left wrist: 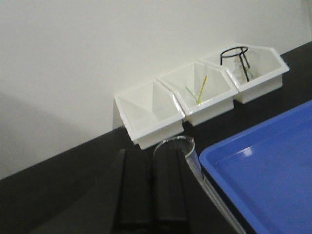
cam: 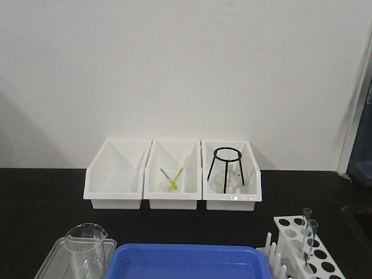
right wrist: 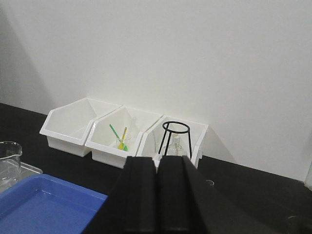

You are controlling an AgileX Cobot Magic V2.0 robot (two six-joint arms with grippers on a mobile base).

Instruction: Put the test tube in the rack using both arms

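Two clear test tubes [cam: 308,232] stand upright in holes of the white rack [cam: 289,225] at the front right; its pegs run along its left side. Neither gripper shows in the front view. In the left wrist view my left gripper [left wrist: 152,152] is shut and empty, its jaws together, just in front of the clear beaker [left wrist: 192,156]. In the right wrist view my right gripper [right wrist: 157,158] is shut and empty. A small clear tube rim [right wrist: 209,183] shows just to its right; the rack is hidden there.
Three white open-fronted bins [cam: 116,197] line the back wall; the middle one holds green and yellow sticks [cam: 172,177], the right one a black wire stand [cam: 225,168]. A blue tray [cam: 186,261] lies front centre. The beaker [cam: 86,241] stands on a clear tray [cam: 49,261].
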